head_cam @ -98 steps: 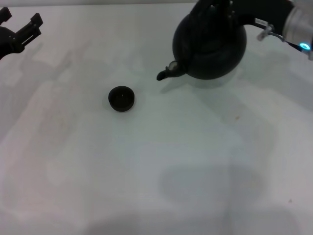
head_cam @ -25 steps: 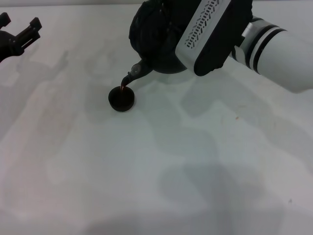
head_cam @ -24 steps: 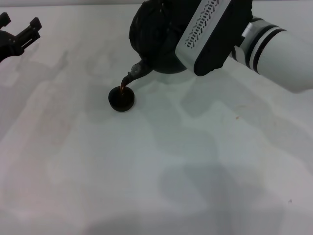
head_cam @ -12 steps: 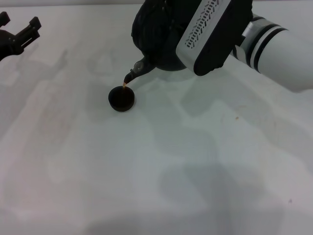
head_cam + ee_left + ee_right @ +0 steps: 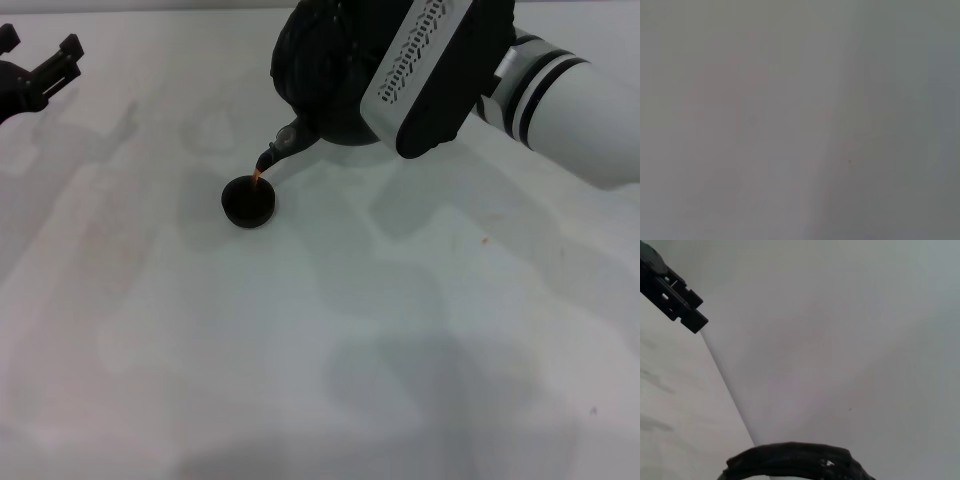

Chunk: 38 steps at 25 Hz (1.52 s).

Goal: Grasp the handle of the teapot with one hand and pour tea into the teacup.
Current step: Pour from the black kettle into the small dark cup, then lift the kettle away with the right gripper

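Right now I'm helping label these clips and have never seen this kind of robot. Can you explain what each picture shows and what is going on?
The head view looks down from the robot's head onto a white table. The big white and black limb on the right is its right arm, with the right gripper up at the round black teapot; its fingers are hidden, so the hold on the handle cannot be seen. The teapot is tipped, and a thin reddish stream of tea falls from its spout into the small dark teacup standing on the table. The black clamp at the far left is the left gripper, parked and open, holding nothing.

The left wrist view shows only blank surface. The right wrist view shows a dark ribbed arc, probably the handle, with the left gripper far off.
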{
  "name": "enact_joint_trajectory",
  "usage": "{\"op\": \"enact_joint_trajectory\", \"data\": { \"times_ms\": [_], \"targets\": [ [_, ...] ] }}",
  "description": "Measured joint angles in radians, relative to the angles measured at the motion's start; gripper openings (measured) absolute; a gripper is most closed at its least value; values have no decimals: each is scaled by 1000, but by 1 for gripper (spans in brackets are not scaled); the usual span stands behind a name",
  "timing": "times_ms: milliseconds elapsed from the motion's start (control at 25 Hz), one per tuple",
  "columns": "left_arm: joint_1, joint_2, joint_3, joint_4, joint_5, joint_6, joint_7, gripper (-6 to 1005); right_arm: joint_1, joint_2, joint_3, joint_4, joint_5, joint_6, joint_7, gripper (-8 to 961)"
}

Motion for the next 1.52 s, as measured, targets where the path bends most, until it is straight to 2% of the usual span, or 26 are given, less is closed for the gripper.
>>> {"op": "enact_joint_trajectory", "data": {
  "times_ms": [1520],
  "targets": [
    [-13,-2,0,-14,0,21,0,893,-5,-2,-1,4,-21,6,4,111]
  ]
}}
